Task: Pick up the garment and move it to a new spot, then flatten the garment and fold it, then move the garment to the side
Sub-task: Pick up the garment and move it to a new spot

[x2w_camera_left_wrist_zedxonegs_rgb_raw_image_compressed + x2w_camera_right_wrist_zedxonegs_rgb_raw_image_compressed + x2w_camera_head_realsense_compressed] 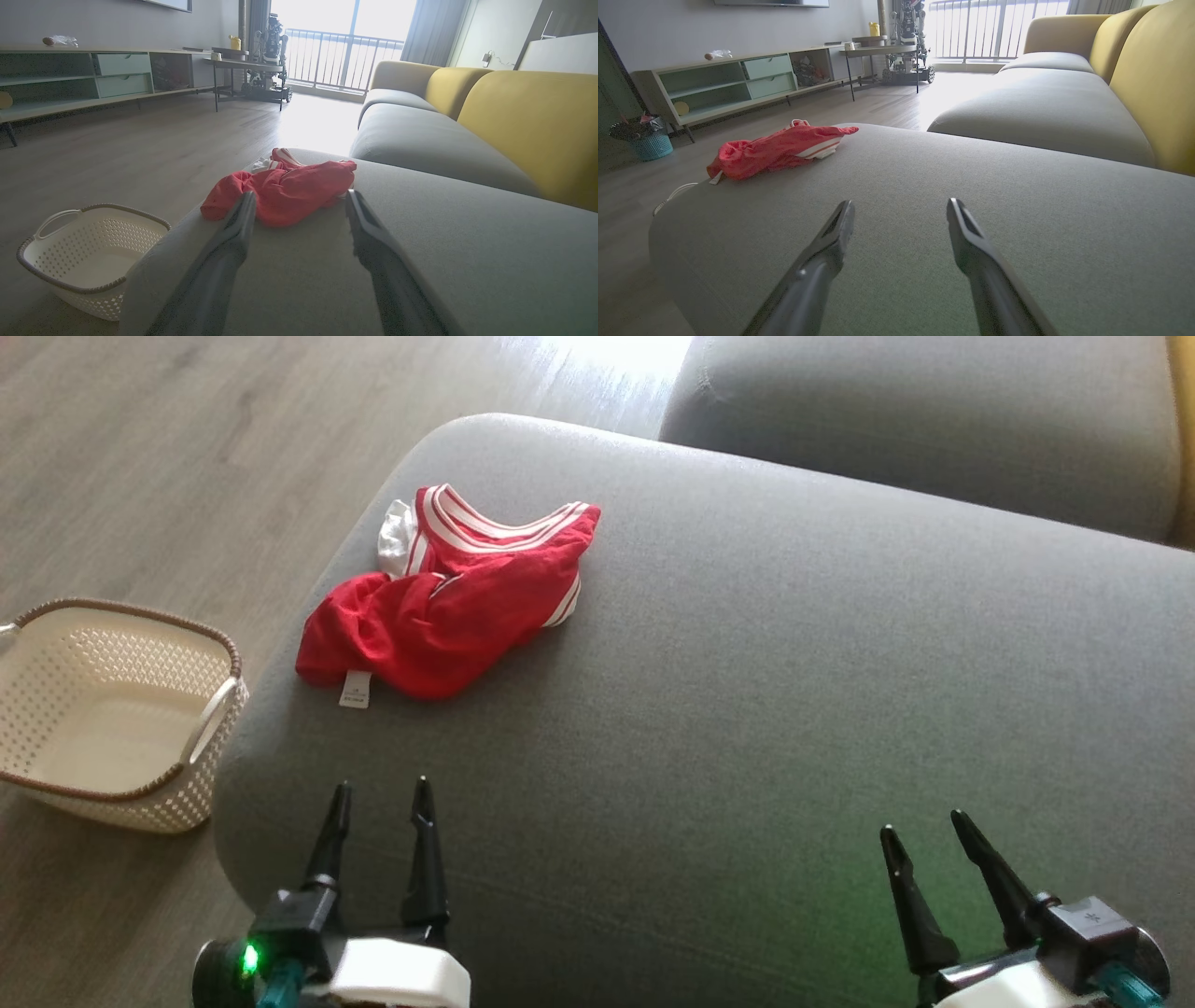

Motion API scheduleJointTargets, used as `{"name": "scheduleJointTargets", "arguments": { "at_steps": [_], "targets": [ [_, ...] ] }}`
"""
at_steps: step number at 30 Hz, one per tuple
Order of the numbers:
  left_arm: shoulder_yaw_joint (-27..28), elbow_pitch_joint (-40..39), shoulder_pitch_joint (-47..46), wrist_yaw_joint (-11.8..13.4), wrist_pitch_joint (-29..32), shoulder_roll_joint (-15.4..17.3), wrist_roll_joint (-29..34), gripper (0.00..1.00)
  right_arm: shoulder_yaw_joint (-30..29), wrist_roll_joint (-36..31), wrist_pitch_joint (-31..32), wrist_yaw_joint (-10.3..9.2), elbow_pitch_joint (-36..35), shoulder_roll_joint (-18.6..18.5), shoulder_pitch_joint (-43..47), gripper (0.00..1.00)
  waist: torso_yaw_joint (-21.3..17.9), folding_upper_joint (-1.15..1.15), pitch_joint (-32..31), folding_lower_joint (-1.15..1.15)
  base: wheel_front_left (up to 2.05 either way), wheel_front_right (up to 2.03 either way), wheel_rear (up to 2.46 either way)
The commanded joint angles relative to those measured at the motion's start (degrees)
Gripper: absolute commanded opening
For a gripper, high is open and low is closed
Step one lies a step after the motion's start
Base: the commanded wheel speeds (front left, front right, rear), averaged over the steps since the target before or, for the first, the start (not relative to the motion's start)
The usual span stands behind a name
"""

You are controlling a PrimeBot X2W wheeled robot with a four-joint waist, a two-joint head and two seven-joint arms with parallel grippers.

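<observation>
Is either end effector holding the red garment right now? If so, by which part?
Nothing is held. The left end effector and right end effector are both open and empty. The red garment lies crumpled on the grey cushion, apart from both.

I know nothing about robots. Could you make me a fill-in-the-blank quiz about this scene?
1. The crumpled shirt is mostly ____ with white stripes.
2. It lies on the grey sofa, toward the robot's ____ side.
3. The white basket on the floor is ____.
4. The left tool and right tool both stand ____.
Missing words: red; left; empty; open.
</observation>
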Motion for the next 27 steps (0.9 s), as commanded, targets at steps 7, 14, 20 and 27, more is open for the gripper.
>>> {"name": "scheduleJointTargets", "arguments": {
  "at_steps": [7,14,20,27],
  "targets": [
    [3.3,-5.9,-6.8,0.4,-0.3,-0.3,-1.5,1.0,1.3,-2.4,-0.5,-0.02,-2.8,-0.7,-2.2,1.0,-0.9,0.0,4.5,0.0,0.0,0.0,0.0],
    [7.3,-2.2,-23.3,-4.8,-0.3,0.2,-1.0,1.0,1.5,-5.6,-0.5,-0.02,-3.2,-0.7,-4.5,1.0,-2.0,0.0,11.6,0.0,0.0,0.0,0.0],
    [10.6,14.2,-42.8,-8.4,3.8,2.7,-3.7,1.0,2.0,-7.6,-0.5,-0.02,-3.5,-0.7,-7.5,1.0,-4.6,0.0,17.2,0.0,0.0,0.0,0.0],
    [12.9,36.6,-60.8,-11.8,14.2,4.7,-8.6,1.0,2.6,-9.3,-0.5,-0.02,-3.6,-0.8,-11.3,1.0,-9.0,0.0,22.6,0.0,0.0,0.0,0.0]
  ]
}}
